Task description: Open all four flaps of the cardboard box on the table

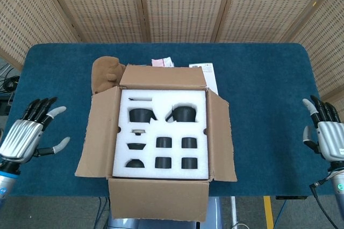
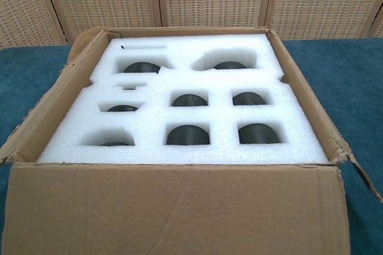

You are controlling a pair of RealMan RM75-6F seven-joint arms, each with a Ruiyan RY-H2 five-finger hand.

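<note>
Perforated wooden panels back a table (image 1: 269,105) covered in deep blue cloth. At the far left edge of the head view the left hand (image 1: 24,137) hovers well clear of the box, its fingers spread apart and holding nothing; the chest view does not show it. Next comes a brown plush toy (image 1: 105,74), lying against the far left corner of the cardboard box (image 1: 161,202). The box sits in the middle of the table with all four flaps folded outward: the left flap (image 1: 99,132) slopes down toward the cloth, the far flap (image 1: 163,77) stands tilted back, the near flap (image 2: 179,210) hangs over the table's front edge, and the right flap (image 1: 220,137) lies out to the side with a torn lower corner. Inside, a white foam insert (image 2: 191,117) fills the box, its cut-outs holding dark rounded pieces (image 2: 188,135) whose nature I cannot tell. Behind the far flap a small pink item (image 1: 162,62) and a white printed sheet (image 1: 207,73) lie on the cloth, partly hidden. At the far right edge the right hand (image 1: 325,132) is level beside the table, fingers extended and apart, empty, well apart from the box.
</note>
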